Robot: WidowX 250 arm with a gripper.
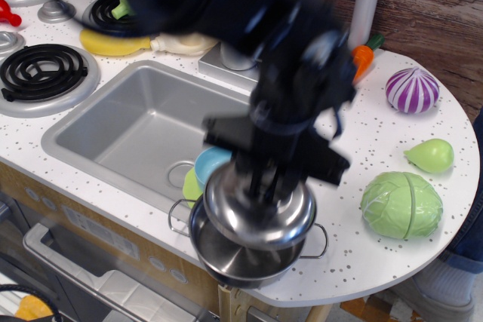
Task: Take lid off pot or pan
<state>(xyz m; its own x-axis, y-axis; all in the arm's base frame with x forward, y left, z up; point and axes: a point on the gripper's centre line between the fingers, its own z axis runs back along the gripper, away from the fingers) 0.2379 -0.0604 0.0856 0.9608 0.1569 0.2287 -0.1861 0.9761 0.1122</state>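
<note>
The shiny steel pot (226,258) with wire loop handles stands at the front edge of the counter, between the sink and the green cabbage. Its inside shows at the front. The round domed lid (260,213) hangs a little above the pot, tilted, off its rim. My black gripper (264,182) comes down from above and is shut on the lid's centre knob, which the fingers hide. The arm is blurred by motion.
A grey sink (136,130) lies to the left, with a light-blue bowl (211,162) and a green thing at its right end. A cabbage (401,205), a pear (430,155), a purple onion (412,90) and a carrot (364,58) lie right. Stove coils (41,72) are at the left.
</note>
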